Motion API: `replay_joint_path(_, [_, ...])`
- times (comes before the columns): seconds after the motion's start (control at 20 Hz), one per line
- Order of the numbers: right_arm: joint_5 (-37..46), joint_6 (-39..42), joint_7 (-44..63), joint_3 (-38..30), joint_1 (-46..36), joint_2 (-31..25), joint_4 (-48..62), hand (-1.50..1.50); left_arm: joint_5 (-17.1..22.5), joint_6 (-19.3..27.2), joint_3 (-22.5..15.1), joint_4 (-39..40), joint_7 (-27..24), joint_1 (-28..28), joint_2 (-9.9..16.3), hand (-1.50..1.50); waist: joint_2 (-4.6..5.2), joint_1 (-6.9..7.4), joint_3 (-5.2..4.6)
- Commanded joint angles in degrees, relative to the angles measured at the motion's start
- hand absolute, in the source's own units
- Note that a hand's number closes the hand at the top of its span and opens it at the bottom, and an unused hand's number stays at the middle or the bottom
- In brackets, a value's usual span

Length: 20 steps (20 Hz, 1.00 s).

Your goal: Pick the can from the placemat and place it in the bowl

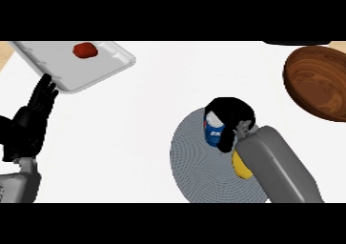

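Note:
A blue can (214, 131) with a white and red label stands on the round grey placemat (200, 171) right of centre. My right hand (233, 114) is curled over the can's top and far side, hiding part of it. The brown wooden bowl (323, 83) sits at the right edge, up and to the right of the can. My left hand (31, 119) rests at the left edge with its fingers straight and pointing up, holding nothing.
A grey tray (59, 57) holding a small red object (85, 50) lies at the upper left, just above my left hand's fingertips. A yellow item (240, 167) lies on the placemat, partly under my right forearm.

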Motion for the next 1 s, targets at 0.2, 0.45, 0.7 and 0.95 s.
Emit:
replay_joint_path(0.2, [4.17,-4.3,-5.42,-0.59,0.49,3.53,4.54,1.5,0.4,-2.3,2.1,-0.49,1.21,-0.86,0.22,0.0,0.32,-0.02,0.22])
replay_joint_path(0.45, [6.08,-14.7,3.73,-11.12,-5.63,2.83,14.07,1.5,-0.85,-0.88,0.95,-0.09,0.93,-1.7,-0.72,0.0,0.67,0.67,0.27])
replay_joint_path(0.7, [10.19,-26.2,13.99,-18.99,-12.04,-0.46,22.61,1.5,-0.26,-2.47,1.26,0.25,-0.49,-1.58,0.18,0.0,1.48,2.36,0.27])
replay_joint_path(0.95, [15.33,-32.79,18.31,-17.8,-21.39,1.49,29.24,1.5,-1.9,-0.47,0.31,1.95,-0.12,-2.95,-1.87,0.0,0.92,1.36,0.22])
